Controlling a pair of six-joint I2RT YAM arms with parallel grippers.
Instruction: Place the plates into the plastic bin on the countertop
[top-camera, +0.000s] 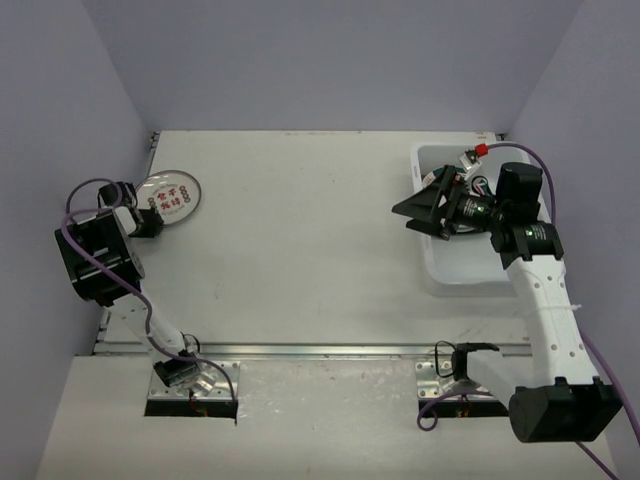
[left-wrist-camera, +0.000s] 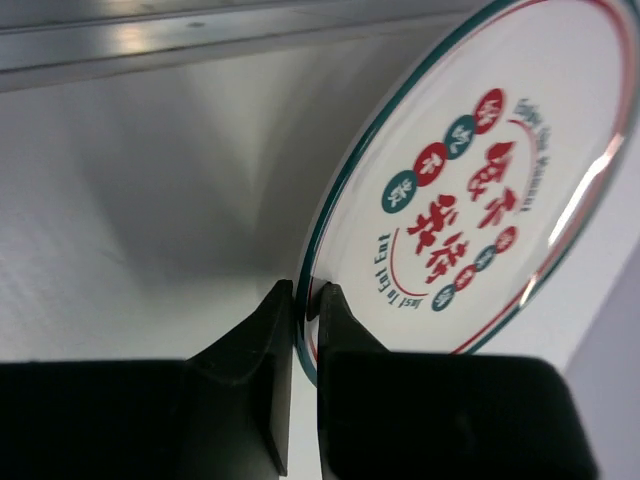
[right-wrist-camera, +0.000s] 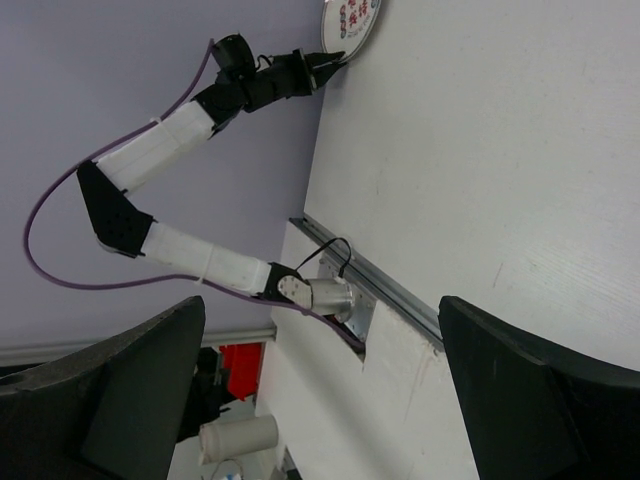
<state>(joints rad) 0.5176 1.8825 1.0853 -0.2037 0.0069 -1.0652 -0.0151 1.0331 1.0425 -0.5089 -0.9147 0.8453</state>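
- The tabletop (top-camera: 320, 250) was enclosed by lilac walls (top-camera: 60, 90) on its left, far and right sides, and a metal rail (top-camera: 320, 350) ran along its near edge
- A purple cable (top-camera: 75, 200) looped beside the left arm (top-camera: 100, 265), close to the left wall
- The plastic bin (top-camera: 440, 278) stood at the far right of the tabletop, just beside the right wall
- The right arm (top-camera: 545, 300) reached over the bin and hid most of its interior; the small red piece (top-camera: 480, 150) showed at the bin's far end was the cable plug on the arm's own wrist camera
- The right tool (top-camera: 412, 212) hung over the bin's left wall, pointed left across the tabletop, with its fingers spread wide and nothing between them
- One plate (top-camera: 172, 192), round and white with a teal rim and red lettering, lay at the far left of the tabletop, near the left wall and well apart from the bin
- The left tool (left-wrist-camera: 305, 300) was pinched on the near rim of that plate: one finger (left-wrist-camera: 255, 350) lay against the underside and the other on the printed face
- The left wrist view showed the rim seated between the fingertips
- It could not be told whether the plate rested on the tabletop or was raised off it
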